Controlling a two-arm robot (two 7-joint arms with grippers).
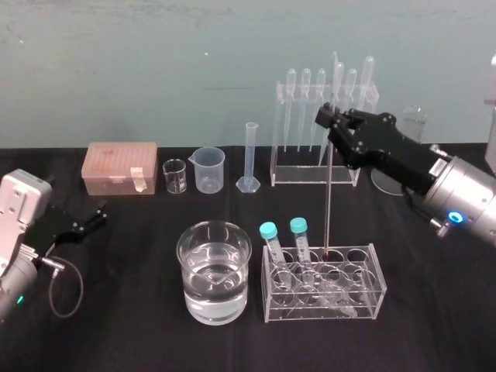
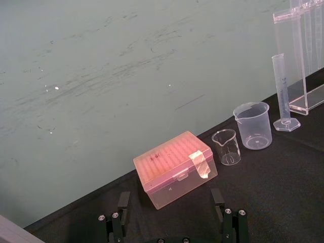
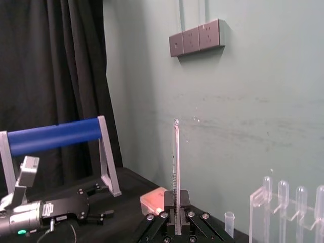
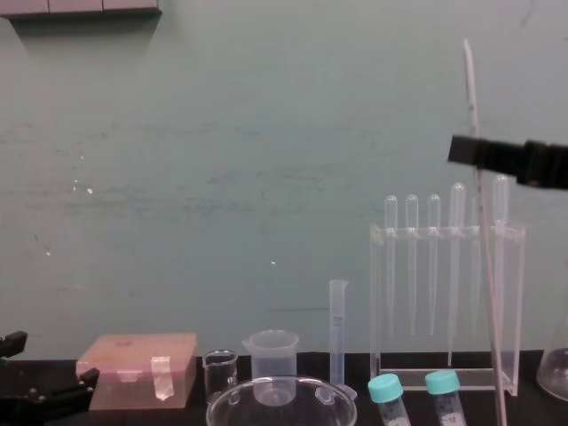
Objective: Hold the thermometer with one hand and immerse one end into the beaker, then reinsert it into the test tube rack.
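- The right gripper (image 1: pixel 331 118) hangs above the worktop (image 1: pixel 434 310), in front of the pipette stand (image 1: pixel 310 175), with its jaws pinching the thermometer (image 1: pixel 328 201) high on the stem.
- From the right wrist view the thermometer (image 3: pixel 175 167) rises straight up out of the closed jaws, its dark scale marks showing.
- The thermometer stands close to upright, its upper end clear above the jaws and its lower end down in a back-row hole of the test tube rack (image 1: pixel 364 298).
- Two blue-capped tubes (image 1: pixel 268 230) lean in the left part of that rack.
- The beaker (image 1: pixel 194 294), partly filled with clear liquid, sits just left of the rack, apart from the thermometer.
- The left gripper (image 1: pixel 99 215) lies low at the left edge of the worktop, jaws spread and holding nothing.
- Along the back, left to right: a pink box (image 1: pixel 120 167), a small glass beaker (image 1: pixel 175 177), a plastic beaker (image 1: pixel 209 169), a graduated cylinder (image 1: pixel 250 159), then the pipette stand with its row of pipettes (image 1: pixel 305 101).
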